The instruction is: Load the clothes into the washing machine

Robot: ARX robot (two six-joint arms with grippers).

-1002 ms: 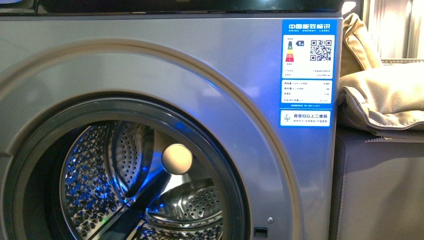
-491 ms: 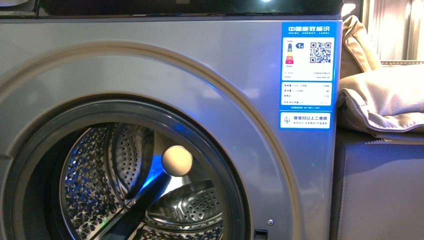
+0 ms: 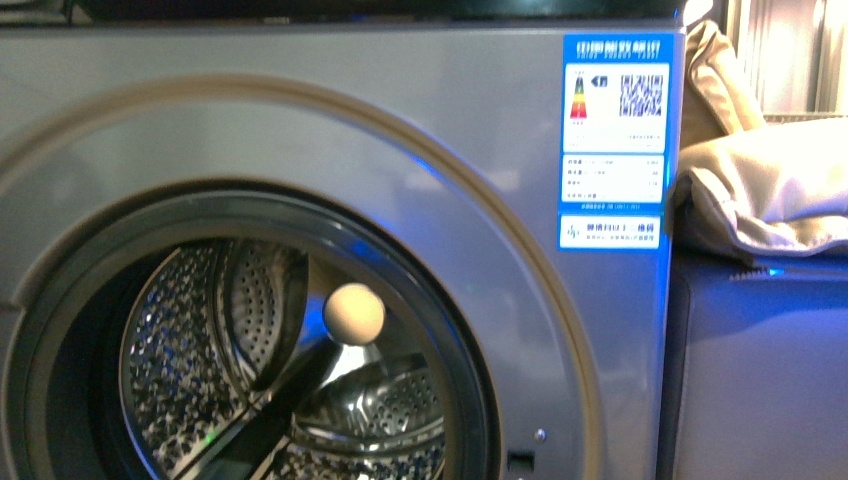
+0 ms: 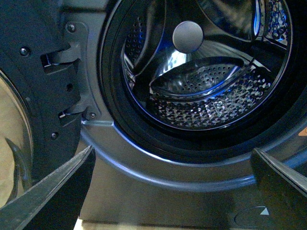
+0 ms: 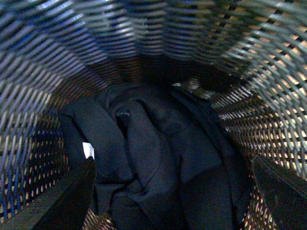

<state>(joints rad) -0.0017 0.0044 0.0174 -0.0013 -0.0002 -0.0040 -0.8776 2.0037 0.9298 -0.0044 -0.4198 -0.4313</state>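
Observation:
The silver-grey washing machine (image 3: 400, 130) fills the front view, its porthole open on the perforated steel drum (image 3: 250, 350). No arm shows in that view. In the left wrist view my left gripper (image 4: 175, 191) is open and empty, low in front of the washing machine (image 4: 144, 172) and below the drum (image 4: 206, 91). In the right wrist view the clothes (image 5: 158, 158), a dark navy crumpled garment with a small white tag (image 5: 88, 150), lie at the bottom of a woven mesh basket (image 5: 57, 57). My right gripper (image 5: 175, 191) is open above them, inside the basket, not touching them.
The washer's door (image 4: 29, 72) stands open at one side of the porthole. A blue energy label (image 3: 612, 140) is on the machine's front. Beige quilted fabric (image 3: 770, 190) lies on a grey unit (image 3: 760, 370) right of the machine.
The front view has shifted slightly and blurred. The blue glow inside the drum has faded. No arm has entered the front view.

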